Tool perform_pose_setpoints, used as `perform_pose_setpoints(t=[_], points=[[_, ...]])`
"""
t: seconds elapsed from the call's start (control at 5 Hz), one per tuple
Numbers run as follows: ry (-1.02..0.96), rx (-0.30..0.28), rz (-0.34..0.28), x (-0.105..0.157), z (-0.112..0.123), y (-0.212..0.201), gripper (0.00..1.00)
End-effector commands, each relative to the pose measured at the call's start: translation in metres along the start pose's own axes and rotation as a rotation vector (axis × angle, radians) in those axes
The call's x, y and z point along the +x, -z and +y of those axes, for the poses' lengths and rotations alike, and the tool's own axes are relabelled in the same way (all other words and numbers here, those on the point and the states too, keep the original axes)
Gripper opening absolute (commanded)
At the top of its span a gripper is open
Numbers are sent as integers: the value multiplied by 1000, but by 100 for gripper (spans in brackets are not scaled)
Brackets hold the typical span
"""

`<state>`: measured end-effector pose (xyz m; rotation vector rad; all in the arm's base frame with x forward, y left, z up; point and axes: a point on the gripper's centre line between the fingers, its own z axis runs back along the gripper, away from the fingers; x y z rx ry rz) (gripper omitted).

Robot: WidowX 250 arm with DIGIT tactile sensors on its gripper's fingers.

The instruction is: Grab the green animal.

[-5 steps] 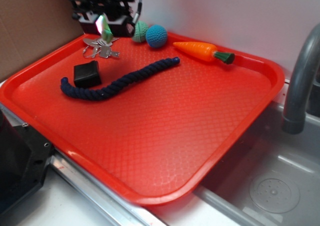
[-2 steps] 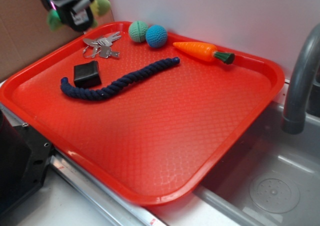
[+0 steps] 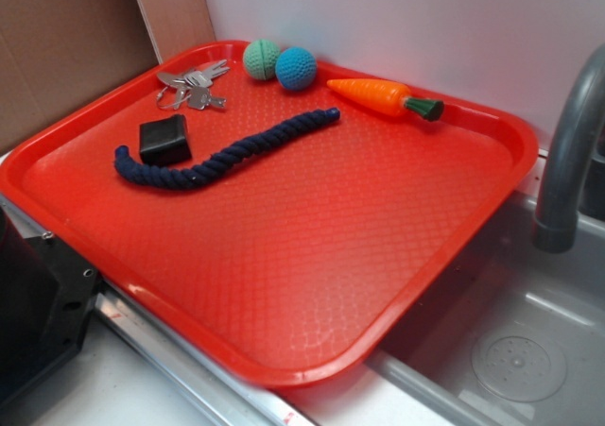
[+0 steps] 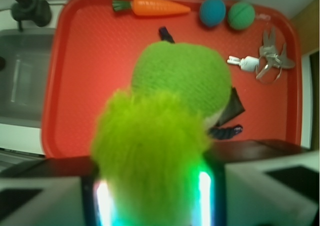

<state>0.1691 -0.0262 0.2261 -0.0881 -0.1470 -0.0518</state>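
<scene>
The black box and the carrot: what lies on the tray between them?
In the exterior view, the dark blue rope lies between the black box and the carrot, on the red tray.

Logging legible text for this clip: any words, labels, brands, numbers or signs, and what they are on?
None can be read in either view.
The keys might carry stamped marks, but they are too small to tell.
The black block, carrot toy, red tray and green animal held in the gripper show no lettering.
</scene>
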Motion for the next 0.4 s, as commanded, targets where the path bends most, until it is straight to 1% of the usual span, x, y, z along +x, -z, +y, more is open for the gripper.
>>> perform_pose_setpoints(t=[0.0, 0.2], points=[[-126, 106, -21, 10, 33, -19, 0], [-179, 114, -25, 10, 43, -15, 0]])
